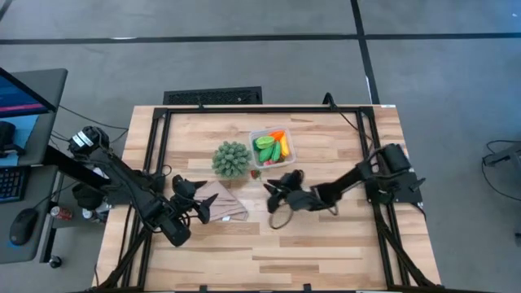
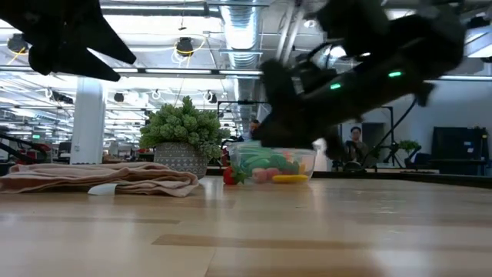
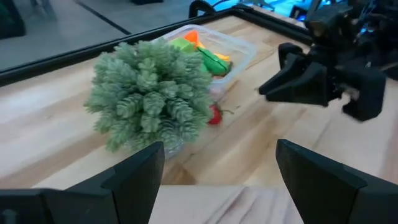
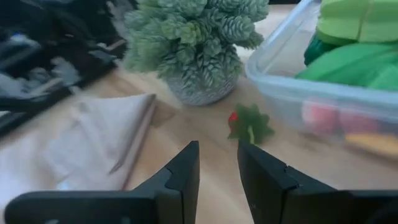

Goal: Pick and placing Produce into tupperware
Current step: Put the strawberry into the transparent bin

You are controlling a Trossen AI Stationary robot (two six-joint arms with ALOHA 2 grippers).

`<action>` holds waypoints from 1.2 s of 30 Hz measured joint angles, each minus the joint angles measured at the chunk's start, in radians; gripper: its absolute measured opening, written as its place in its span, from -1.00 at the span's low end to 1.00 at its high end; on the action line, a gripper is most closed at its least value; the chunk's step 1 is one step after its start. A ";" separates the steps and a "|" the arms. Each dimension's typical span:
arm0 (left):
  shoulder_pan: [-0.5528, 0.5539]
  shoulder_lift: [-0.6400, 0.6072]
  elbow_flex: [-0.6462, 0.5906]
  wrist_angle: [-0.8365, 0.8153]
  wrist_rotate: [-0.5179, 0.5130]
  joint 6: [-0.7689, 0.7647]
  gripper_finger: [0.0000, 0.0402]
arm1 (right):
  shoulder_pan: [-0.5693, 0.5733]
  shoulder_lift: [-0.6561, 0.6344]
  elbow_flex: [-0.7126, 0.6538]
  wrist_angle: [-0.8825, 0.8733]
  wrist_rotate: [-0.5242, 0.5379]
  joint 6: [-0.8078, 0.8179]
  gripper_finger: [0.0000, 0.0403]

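Though the tupperware holding most of the produce is partly cut off in the right wrist view, one strawberry lies on the surface just beside it. The right gripper, fingers narrowly parted and empty, hovers near the strawberry, beside the spiky plant. The left gripper, wide open, hangs over the tan cloth.

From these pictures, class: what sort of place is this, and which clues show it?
Probably an open-plan robotics lab or office: exposed ceiling ducts, a person at a desk behind, and a computer keyboard beside the wooden table.

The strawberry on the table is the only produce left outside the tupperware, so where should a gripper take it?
Grip the strawberry across its red body from above. It lies low between the spiky plant and the tupperware, so a sideways approach looks crowded.
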 joint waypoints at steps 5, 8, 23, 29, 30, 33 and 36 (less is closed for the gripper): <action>0.000 0.000 0.000 -0.077 0.000 -0.058 0.49 | -0.036 0.072 0.110 -0.107 -0.009 -0.025 -0.49; 0.000 0.000 0.000 -0.106 0.007 -0.074 0.49 | -0.047 0.091 0.118 -0.129 -0.018 -0.023 -0.49; -0.001 0.000 0.000 -0.126 0.034 -0.085 0.49 | -0.073 0.093 0.119 -0.217 0.014 0.009 -0.49; 0.000 0.000 0.000 -0.133 0.033 -0.085 0.49 | -0.083 0.093 0.119 -0.211 0.001 0.010 -0.49; 0.000 0.000 0.000 -0.133 0.033 -0.085 0.49 | -0.083 0.093 0.119 -0.211 -0.003 0.010 -0.49; 0.000 0.000 0.000 -0.133 0.033 -0.085 0.49 | -0.082 0.093 0.119 -0.211 -0.020 0.010 -0.49; 0.000 0.000 0.000 -0.133 0.033 -0.085 0.49 | -0.082 0.093 0.119 -0.211 -0.022 0.010 -0.49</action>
